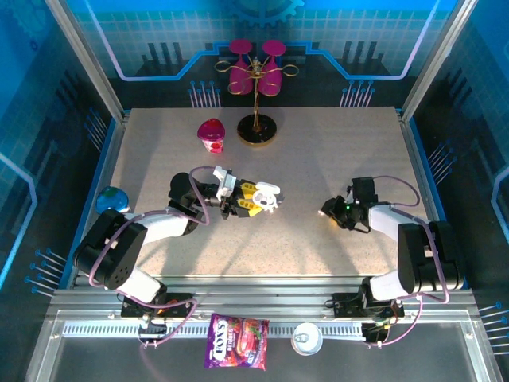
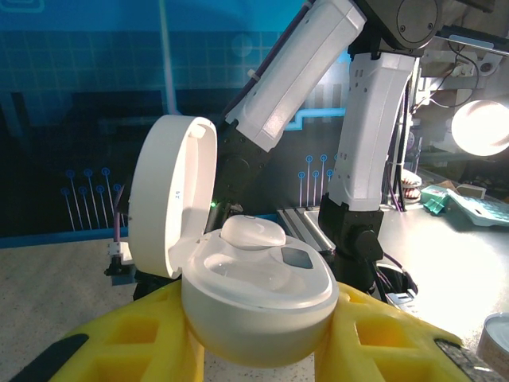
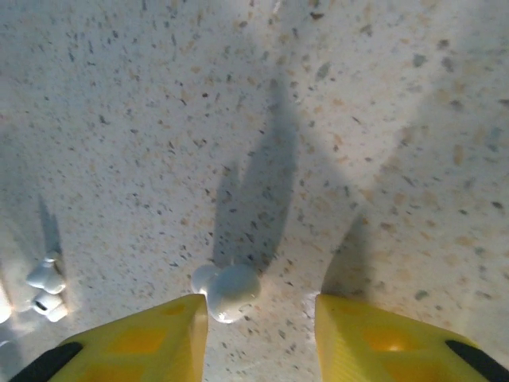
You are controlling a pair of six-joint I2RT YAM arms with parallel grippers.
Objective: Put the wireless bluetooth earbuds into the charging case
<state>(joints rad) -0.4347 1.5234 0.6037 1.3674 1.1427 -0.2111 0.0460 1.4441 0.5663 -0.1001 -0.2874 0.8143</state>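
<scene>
Speckled beige tabletop [image 1: 318, 159], blue circuit-patterned walls [image 1: 358, 32], bright lamp [image 2: 481, 127]

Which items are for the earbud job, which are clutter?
Job: open white pebble-shaped charging case, in left gripper; glossy white earbud seated in it; loose white earbud at right gripper; two more earbuds nearby.
Clutter: magenta glasses on gold stand; pink lidded cup; purple candy bag.

arms [image 1: 163, 227]: black joints, white shells on my links
cables [image 1: 205, 199]: thin purple loops along each arm
fingers [image 3: 143, 342]: yellow, moulded hollows, black strips
bases [image 1: 155, 306]: black, bolted to my silver rail [image 1: 262, 296]
</scene>
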